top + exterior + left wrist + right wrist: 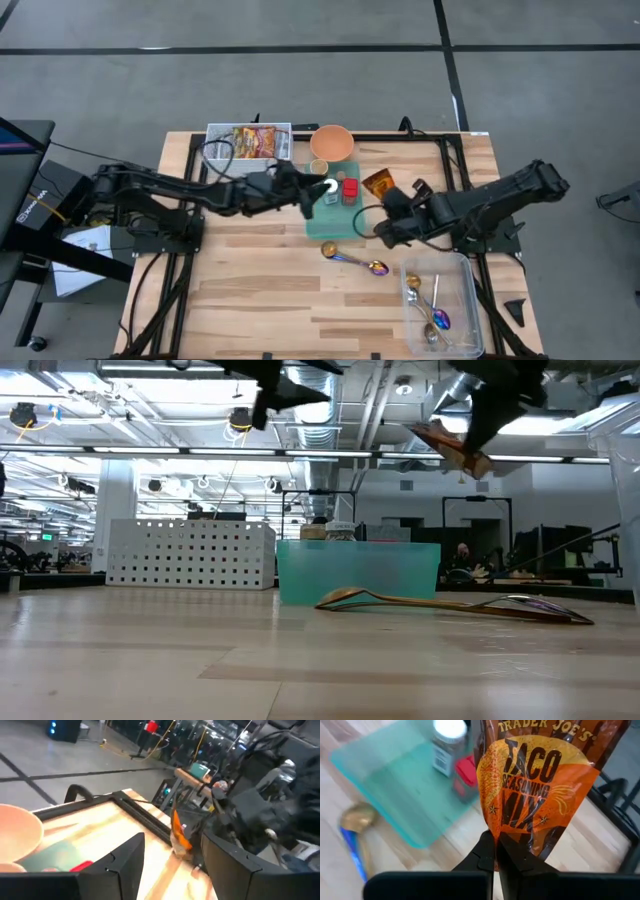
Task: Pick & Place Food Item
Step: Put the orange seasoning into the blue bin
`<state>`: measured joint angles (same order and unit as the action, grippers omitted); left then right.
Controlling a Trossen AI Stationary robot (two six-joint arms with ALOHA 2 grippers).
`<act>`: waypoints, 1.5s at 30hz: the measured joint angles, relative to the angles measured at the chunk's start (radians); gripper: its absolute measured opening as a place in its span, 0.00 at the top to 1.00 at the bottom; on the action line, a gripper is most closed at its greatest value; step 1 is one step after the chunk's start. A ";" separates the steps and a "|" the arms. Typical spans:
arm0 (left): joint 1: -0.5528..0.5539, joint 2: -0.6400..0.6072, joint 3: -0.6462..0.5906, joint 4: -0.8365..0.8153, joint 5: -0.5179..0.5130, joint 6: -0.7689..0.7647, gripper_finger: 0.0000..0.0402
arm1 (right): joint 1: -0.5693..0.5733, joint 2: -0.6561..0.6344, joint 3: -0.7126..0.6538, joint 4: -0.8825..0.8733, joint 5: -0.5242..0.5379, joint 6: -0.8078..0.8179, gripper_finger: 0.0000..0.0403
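An orange and brown taco seasoning packet [540, 785] is held in the air by my right gripper [493, 851], just right of the teal tray [322, 222]. It also shows in the high view [378, 183] and the low view [455, 448]. The tray holds a white-lidded jar [447, 745] and a red-lidded item [466, 772]. My left gripper [172, 865] is open and empty above the tray's left part [308, 195], facing the packet [179, 827]. My right gripper pinches the packet's bottom edge [495, 832], near one corner, between its two shut fingers. The packet is lifted clear of the table and stands out tilted from the fingertips, its printed face toward the wrist camera.
A white basket of food packages [248, 142], an orange bowl [332, 142] and a small cup [318, 167] stand at the far edge. Two spoons lie in front of the tray. A clear bin with several spoons [440, 300] sits at the near right.
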<state>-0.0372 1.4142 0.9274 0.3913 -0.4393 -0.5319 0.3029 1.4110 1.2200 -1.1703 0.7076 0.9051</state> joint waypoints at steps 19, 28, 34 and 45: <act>0.029 0.186 0.075 0.129 0.167 -0.098 0.53 | 0.036 0.085 0.166 0.043 0.003 -0.041 1.00; 0.029 0.186 0.075 0.141 0.176 -0.101 0.53 | 0.036 0.085 0.166 0.148 -0.011 -0.090 1.00; 0.032 0.186 0.075 0.148 0.173 -0.101 0.58 | 0.024 0.085 0.166 0.163 -0.016 -0.097 1.00; 0.031 0.186 0.075 0.176 0.147 -0.105 0.98 | 0.023 0.085 0.165 0.196 -0.020 -0.124 1.00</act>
<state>-0.0057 1.6005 1.0023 0.5675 -0.2918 -0.6364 0.3260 1.4960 1.3853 -0.9738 0.6876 0.7808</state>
